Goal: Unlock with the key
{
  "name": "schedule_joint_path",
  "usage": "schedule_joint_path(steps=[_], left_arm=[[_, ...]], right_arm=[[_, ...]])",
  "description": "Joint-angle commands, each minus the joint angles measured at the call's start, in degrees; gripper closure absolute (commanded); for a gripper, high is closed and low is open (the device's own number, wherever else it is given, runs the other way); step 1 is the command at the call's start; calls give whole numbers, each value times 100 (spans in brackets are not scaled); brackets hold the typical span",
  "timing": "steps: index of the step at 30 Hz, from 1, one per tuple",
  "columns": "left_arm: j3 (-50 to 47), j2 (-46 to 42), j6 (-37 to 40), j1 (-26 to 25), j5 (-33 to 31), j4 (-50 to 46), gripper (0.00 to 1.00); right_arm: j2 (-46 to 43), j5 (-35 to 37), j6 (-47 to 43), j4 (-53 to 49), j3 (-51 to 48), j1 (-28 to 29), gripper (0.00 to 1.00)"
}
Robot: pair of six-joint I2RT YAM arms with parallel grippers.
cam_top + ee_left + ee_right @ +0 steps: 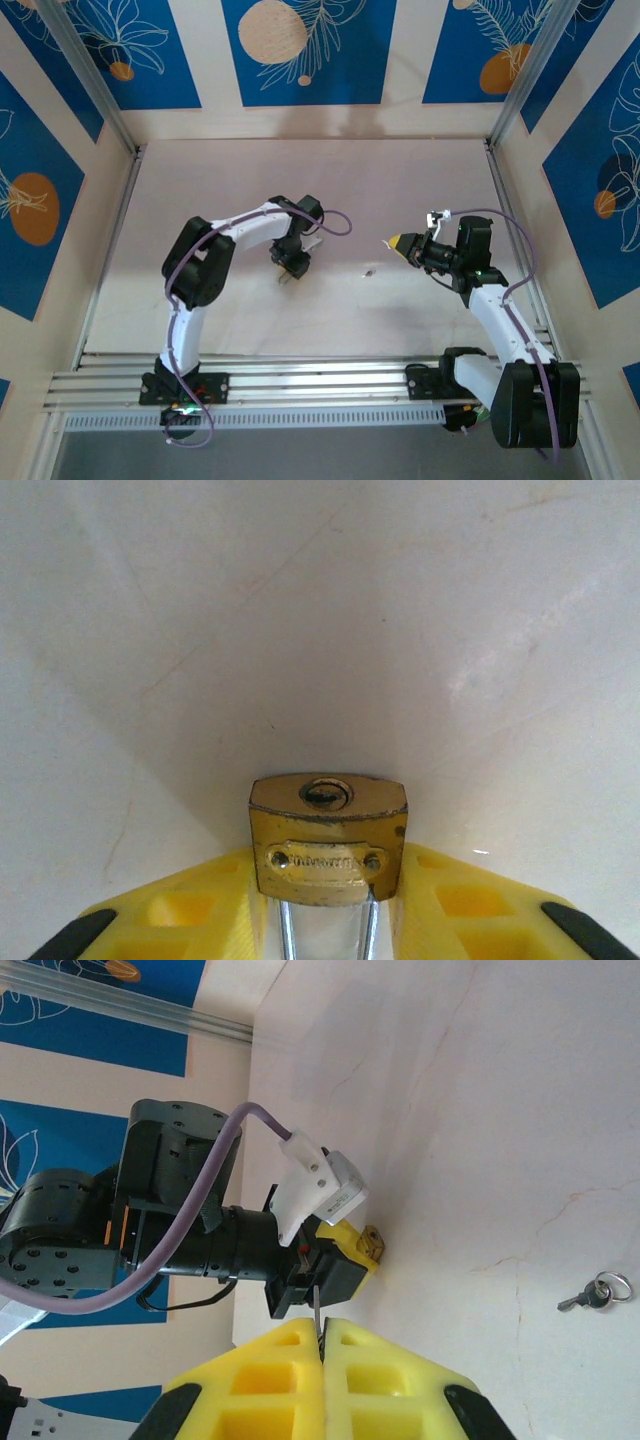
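A brass padlock sits between the yellow fingers of my left gripper, keyhole end pointing away from the wrist and its steel shackle running back between the fingers. Both fingers press its sides. From above, that gripper hangs low over the table's middle. My right gripper is shut on a key, whose thin metal blade sticks out from between the fingertips. It points toward the left gripper, where the padlock shows at the tip. From above, the right gripper is to the right of the left one, a clear gap between them.
A second small key on a ring lies loose on the pale table, seen from above as a small dark thing between the two grippers. Aluminium posts and patterned walls enclose the table at the sides and back.
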Motion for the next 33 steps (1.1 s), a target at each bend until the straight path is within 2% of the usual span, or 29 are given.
schedule_joint_path(steps=[1, 18, 28, 33], left_arm=[[-250, -166, 250, -49, 146, 905, 68], [-1320, -1258, 676, -370, -118, 3240, 70], [-2323, -2049, 913, -624, -244, 4564, 69], [-2537, -2361, 1127, -824, -575, 4737, 70]], right_arm=[[-90, -143, -176, -226, -65, -35, 100], [-229, -67, -406, -625, 91, -13, 100], [-215, 236, -632, -974, 359, 328, 100], [-140, 470, -851, -1255, 615, 620, 100]])
